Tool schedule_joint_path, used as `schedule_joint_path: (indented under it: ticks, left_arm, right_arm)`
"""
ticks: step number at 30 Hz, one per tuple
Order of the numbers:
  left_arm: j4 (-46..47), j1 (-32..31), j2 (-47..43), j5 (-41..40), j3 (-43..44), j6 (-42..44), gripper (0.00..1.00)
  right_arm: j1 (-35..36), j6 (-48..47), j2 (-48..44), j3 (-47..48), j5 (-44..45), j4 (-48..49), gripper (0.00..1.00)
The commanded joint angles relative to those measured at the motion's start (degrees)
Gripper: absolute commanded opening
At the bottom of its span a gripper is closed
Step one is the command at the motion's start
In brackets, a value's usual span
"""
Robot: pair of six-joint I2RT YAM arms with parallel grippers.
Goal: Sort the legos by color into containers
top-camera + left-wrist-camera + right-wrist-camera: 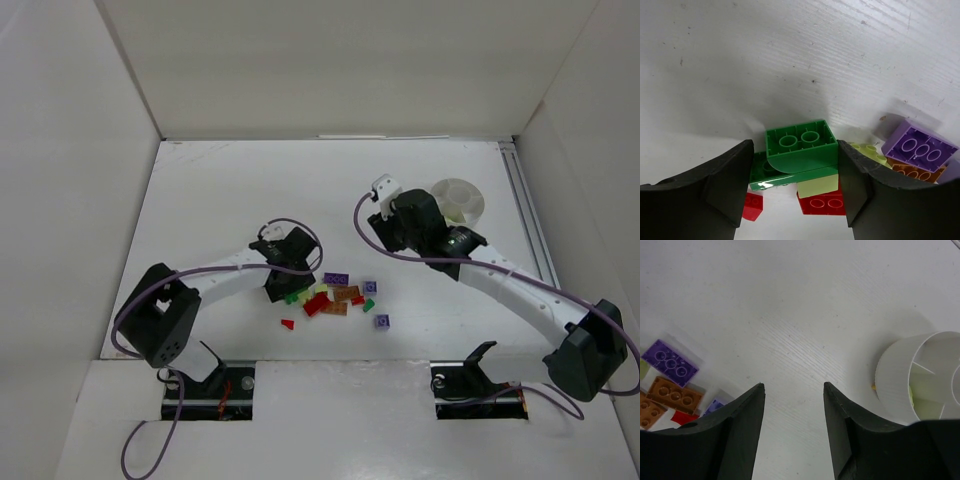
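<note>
Left gripper (795,167) straddles a small green studded plastic brick (802,145), jaws apart, contact unclear; lego pile (335,295), well apart from round white divided plastic dish (892,375), partly hidden. Right gripper (794,390) gapes empty beside dish, rim cut off.

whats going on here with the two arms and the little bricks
Two robot arms are sorting a pile of lego bricks by color into a white dish with dividers. The left gripper is down in the pile, its fingers on either side of a green brick; whether it has gripped it is unclear. The right gripper is open and empty over the table beside the dish.
</note>
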Motion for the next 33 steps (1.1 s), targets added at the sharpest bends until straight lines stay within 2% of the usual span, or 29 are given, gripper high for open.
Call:
schedule_joint_path:
  ticks: [1,4,5,9,11,17,20,25,29,33]
  left_arm:
    - [-4.78,-0.89,-1.9,-4.43,3.97,-0.69,0.5]
    - [-5.32,-0.89,-6.02,-4.97,7.22,0.02,0.5]
    - [-5.32,-0.89,-7.26,-5.67,8.1,0.89,0.5]
    - [-0.85,-0.89,-14.2,-5.67,10.04,3.53,0.5]
    - [3.2,-0.89,-18.4,-5.67,10.04,4.59,0.5]
    - [17.15,-0.89,-26.86,-3.4,5.22,5.73,0.47]
    - [22.35,-0.89,-30.03,-2.33,3.55,6.26,0.47]
    - [25.79,-0.89,-32.49,-2.33,1.61,5.64,0.47]
    - [27.64,-1.42,-33.11,-3.64,0.99,5.03,0.43]
    - [28.35,-1.95,-33.11,-4.35,0.46,5.03,0.43]
  right_arm:
    - [0.63,0.15,-3.38,-0.86,-3.98,0.8,0.56]
    - [0.63,-2.38,-7.14,-3.76,-10.22,4.73,0.57]
    - [0.63,-3.27,-8.3,-4.73,-15.73,5.88,0.6]
    - [0.63,-3.98,-11.74,-7.45,-24.98,10.55,0.63]
    - [0.63,-1.8,-12.53,-7.46,-27.2,12.65,0.65]
    - [0.63,3.48,-11.21,-7.99,-43.01,24.07,0.71]
    - [1.16,7.17,-7.18,-5.54,-45.23,27.34,0.71]
    - [2.48,12.36,-2.17,-0.79,-46.19,31.12,0.74]
    - [4.76,15.79,0.3,1.24,-43.21,31.73,0.74]
    - [4.76,19.65,0.83,2.03,-40.06,32.35,0.74]
